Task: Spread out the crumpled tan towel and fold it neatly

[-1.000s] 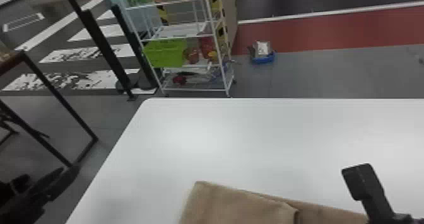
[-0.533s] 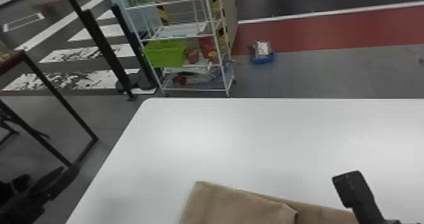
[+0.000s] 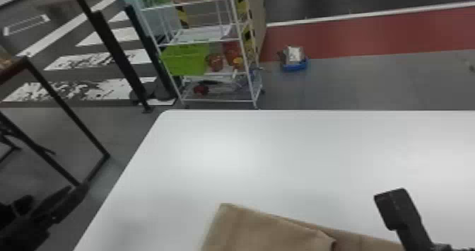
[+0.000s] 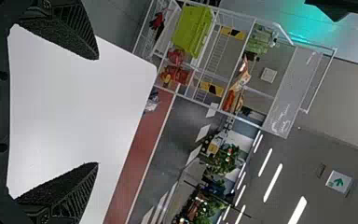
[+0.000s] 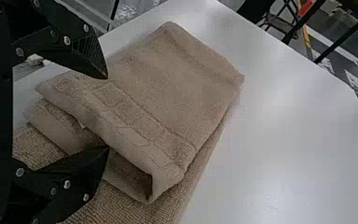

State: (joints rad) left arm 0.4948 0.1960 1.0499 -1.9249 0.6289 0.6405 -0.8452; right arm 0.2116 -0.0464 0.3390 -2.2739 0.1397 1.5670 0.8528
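Note:
In the head view the left gripper [image 3: 70,200] is off the table's left edge, away from the towel. The left gripper [image 4: 98,111] stands open in its wrist view, nothing between its fingers. The right gripper [image 3: 392,209] is at the lower right of the head view, beside the towel's far edge. The tan towel [image 3: 261,229] lies at the near edge of that view, partly folded over. In the right wrist view the towel [image 5: 168,88] shows a folded layer with a banded, open end atop a ribbed layer. The right gripper [image 5: 108,113] is open over that banded end.
The white table [image 3: 282,155] extends beyond the towel. Past its far edge stand a wire shelf cart [image 3: 212,41] and a small blue container [image 3: 294,64] on the floor. A dark-framed table [image 3: 67,116] is off to the left.
My right gripper has moved left in the head view, along the towel's far edge. The towel and the left arm look unmoved.

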